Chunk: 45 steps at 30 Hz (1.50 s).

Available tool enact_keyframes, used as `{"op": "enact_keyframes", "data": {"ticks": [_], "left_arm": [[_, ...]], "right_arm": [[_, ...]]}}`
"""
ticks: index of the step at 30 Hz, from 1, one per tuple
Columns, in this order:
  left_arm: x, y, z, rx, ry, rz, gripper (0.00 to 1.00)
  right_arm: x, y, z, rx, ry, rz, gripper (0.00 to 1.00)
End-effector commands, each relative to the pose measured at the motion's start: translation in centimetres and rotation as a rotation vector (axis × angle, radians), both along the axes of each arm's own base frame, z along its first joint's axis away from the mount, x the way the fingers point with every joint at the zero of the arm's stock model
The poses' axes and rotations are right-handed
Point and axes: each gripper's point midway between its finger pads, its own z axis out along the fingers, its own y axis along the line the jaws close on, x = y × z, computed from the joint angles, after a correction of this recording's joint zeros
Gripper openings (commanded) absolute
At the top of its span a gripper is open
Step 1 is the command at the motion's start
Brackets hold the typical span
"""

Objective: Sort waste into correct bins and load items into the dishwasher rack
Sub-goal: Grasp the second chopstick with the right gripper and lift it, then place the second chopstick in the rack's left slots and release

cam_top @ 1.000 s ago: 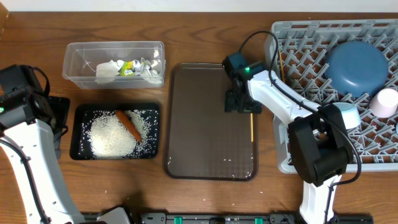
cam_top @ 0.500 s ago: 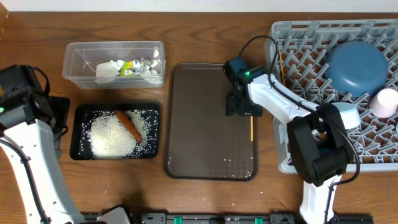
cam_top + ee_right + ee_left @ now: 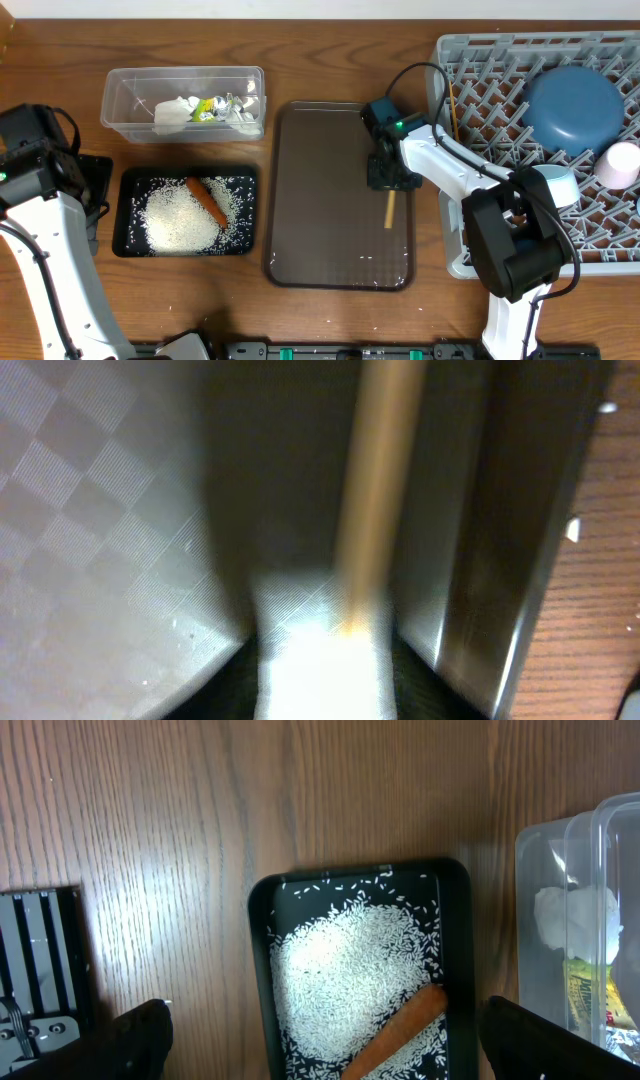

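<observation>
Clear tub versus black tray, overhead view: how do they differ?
The clear tub is see-through with taller walls; the black tray is opaque and shallow. The clear tub holds a crumpled napkin and foil wrappers; the black tray holds rice and a carrot. Both are rectangular and similar in size.

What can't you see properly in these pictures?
- Overhead: the right gripper covers the chopstick's upper end.
- Right wrist view: the chopstick between that gripper's closing fingers is blurred.
- Left wrist view: the picture's right edge cuts off the clear tub, so the wrappers only partly show.
- Overhead: the right arm hides part of the light blue bowl.
</observation>
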Motion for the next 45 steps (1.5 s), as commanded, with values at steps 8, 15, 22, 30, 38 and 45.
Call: {"op": "enact_keyframes", "data": {"ticks": [8,15,22,30,38,45], "left_arm": [[0.0,0.2,0.1,0.005,0.007,-0.002,0.99],[0.0,0.2,0.1,0.005,0.007,-0.002,0.99],[0.0,0.2,0.1,0.005,0.007,-0.003,0.99],[0.0,0.2,0.1,0.005,0.007,-0.002,0.99],[0.0,0.2,0.1,0.005,0.007,-0.002,0.99],[0.0,0.2,0.1,0.005,0.007,-0.003,0.99]], "right_arm": [[1.8,0.8,2.3,0.063,-0.023,-0.008,0.01],[6.2,-0.9,12.7,0.12,-0.18,0.099,0.01],[8.0,-8.2,17.5,0.118,-0.239,0.143,0.01],[8.0,-11.8,15.5,0.155,-0.203,0.195,0.01],[8.4,-13.8,14.0,0.049,-0.202,0.102,0.23],[7.6,-14.1,13.8,0.049,-0.167,0.017,0.31]]}}
